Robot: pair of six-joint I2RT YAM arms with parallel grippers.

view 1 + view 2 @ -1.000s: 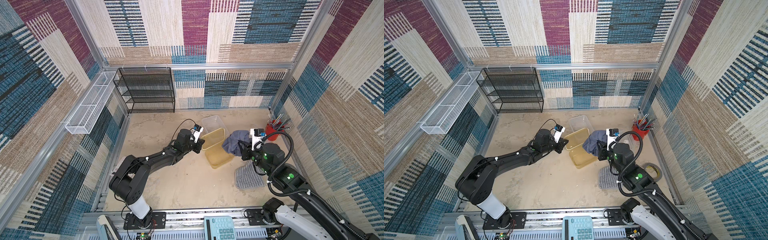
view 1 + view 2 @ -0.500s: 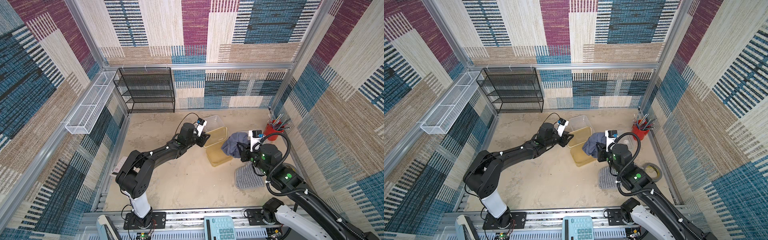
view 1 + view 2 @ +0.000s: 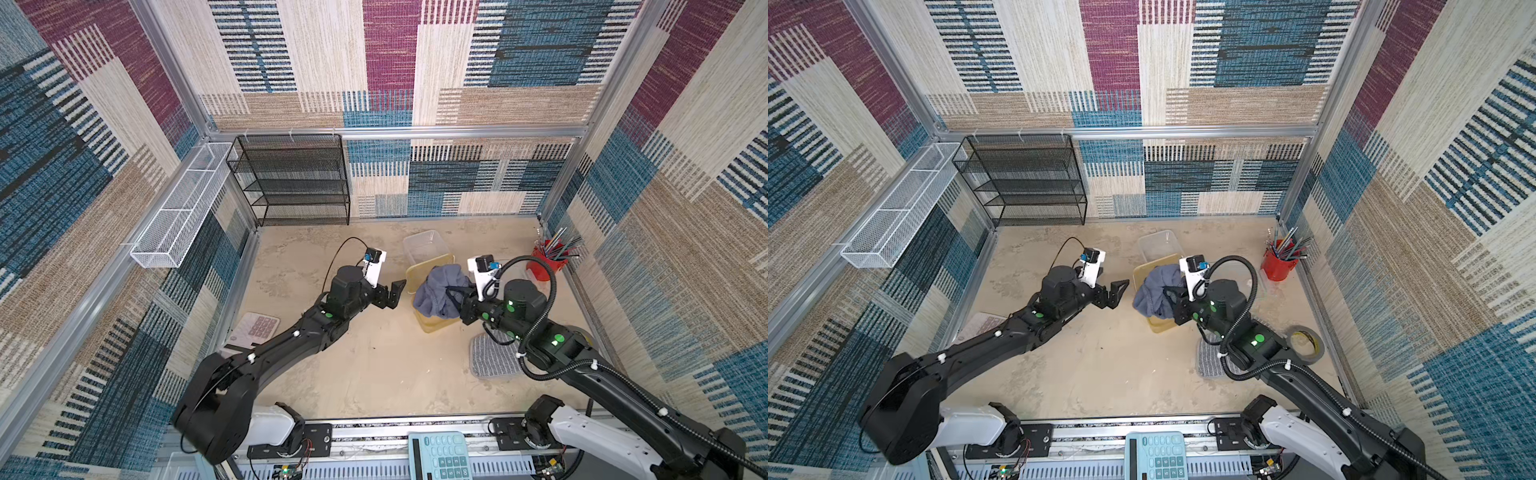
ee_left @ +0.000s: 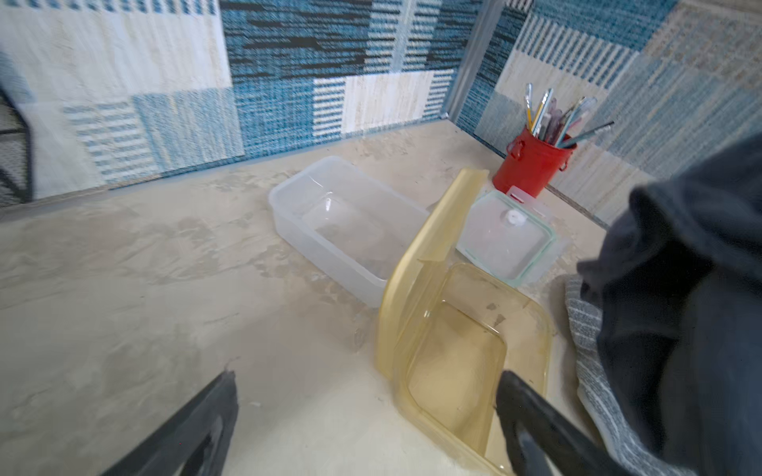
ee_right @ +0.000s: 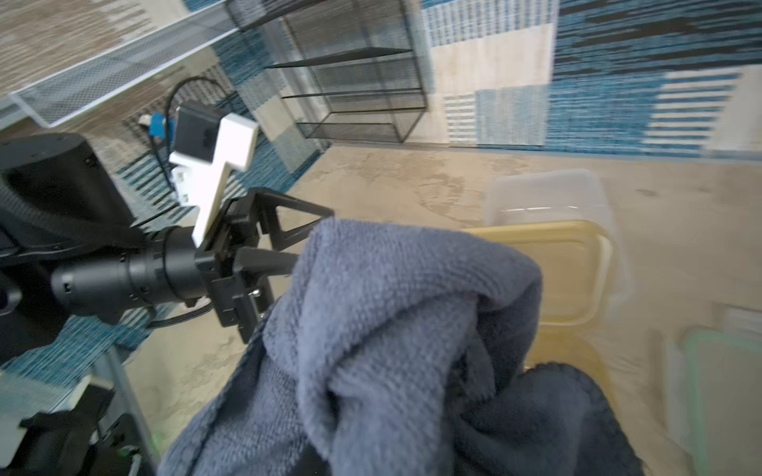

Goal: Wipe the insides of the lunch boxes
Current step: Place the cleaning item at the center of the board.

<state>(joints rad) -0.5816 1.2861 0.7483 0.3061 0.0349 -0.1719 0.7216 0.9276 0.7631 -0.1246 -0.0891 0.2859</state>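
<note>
Two lunch boxes sit open mid-worktop [image 3: 374, 365]. The amber box [image 4: 453, 362] has its lid [image 4: 433, 230] tipped up on edge. The clear box [image 4: 342, 222] is just behind.

Progress est.: early. Cloth [image 3: 438, 291] hangs bunched over the amber box; contact w/ the box floor cannot be confirmed. Clear box appears not yet wiped.

L gripper [image 3: 395, 294]: fingers [image 4: 536, 424] spread wide, empty, just beside the amber box, touching nothing.

R gripper [image 3: 457, 297]: fingers pinched on cloth.
</note>
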